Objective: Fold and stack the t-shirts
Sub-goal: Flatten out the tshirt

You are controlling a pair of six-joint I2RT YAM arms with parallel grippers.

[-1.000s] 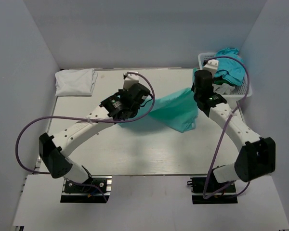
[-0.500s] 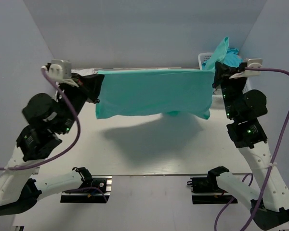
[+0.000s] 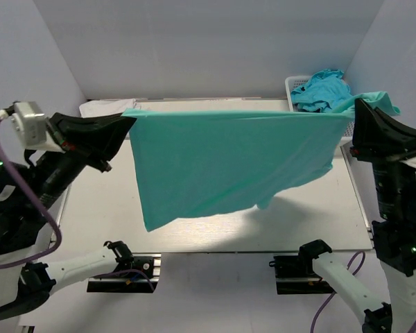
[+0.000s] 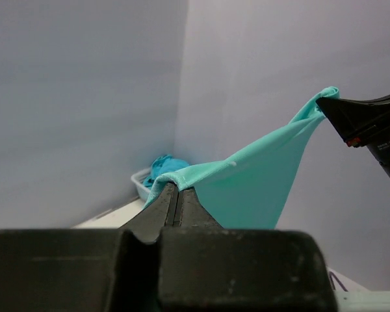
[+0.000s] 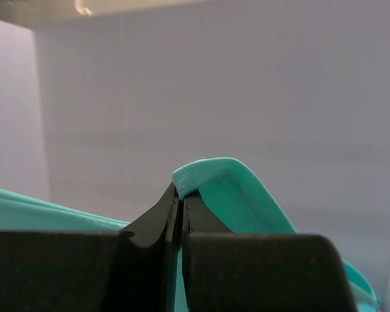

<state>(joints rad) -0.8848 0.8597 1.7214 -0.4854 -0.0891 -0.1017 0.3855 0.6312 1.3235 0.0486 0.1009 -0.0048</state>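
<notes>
A mint-green t-shirt [image 3: 229,163] hangs spread wide in the air above the table, stretched between both grippers. My left gripper [image 3: 130,119] is shut on its left top corner [image 4: 175,177]. My right gripper [image 3: 356,111] is shut on its right top corner [image 5: 198,174], with a flap of cloth trailing past it. A folded white t-shirt [image 3: 100,107] lies at the table's back left, mostly hidden behind my left arm. Turquoise-blue t-shirts [image 3: 320,90] are heaped in the basket at the back right; they also show in the left wrist view [image 4: 161,165].
A white plastic mesh basket [image 3: 292,86] stands at the table's back right corner. The table top [image 3: 97,208] shows below and left of the hanging shirt. Grey walls enclose the back and both sides.
Both arms have risen and come nearer the camera, lifting the mint-green shirt from the table and stretching it out wide. It now hangs lower and larger in view.
</notes>
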